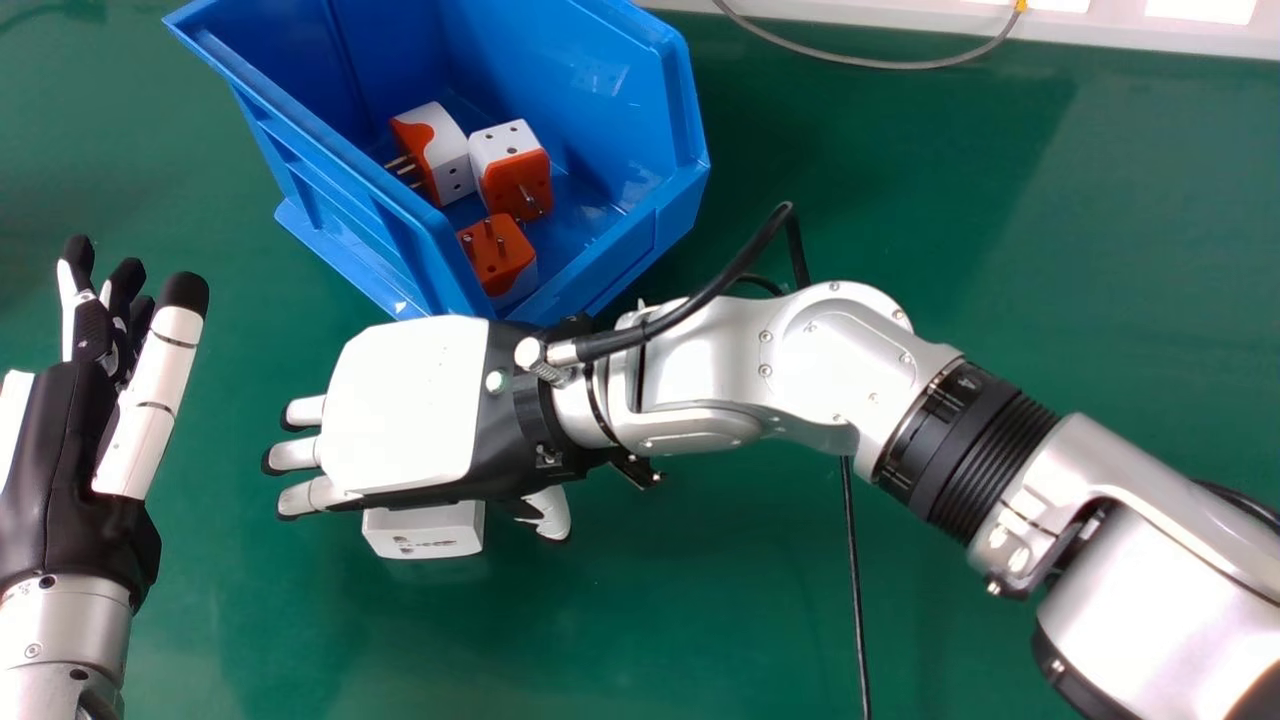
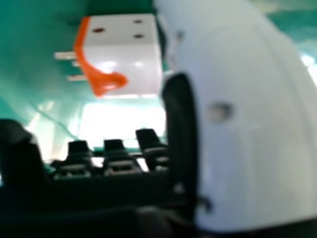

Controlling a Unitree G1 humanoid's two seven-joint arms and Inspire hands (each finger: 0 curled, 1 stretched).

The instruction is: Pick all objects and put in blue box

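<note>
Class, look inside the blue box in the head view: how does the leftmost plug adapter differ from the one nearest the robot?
Pose: the leftmost adapter points its prongs toward the view's left; the nearest adapter has its prongs sticking up.
Look: the leftmost adapter shows a large white side with holes; the nearest adapter shows mostly its orange face.
Shared: both are orange and white, and both lie in the blue box.

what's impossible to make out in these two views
- Adapter under the right hand: in the head view that hand covers most of the adapter.
- Contact between them: unclear, as the right hand view is blurred.
- Blue box: its far end is cut off by the head view's top edge.
- Left hand: its outer side is cut off by the head view's left edge.
</note>
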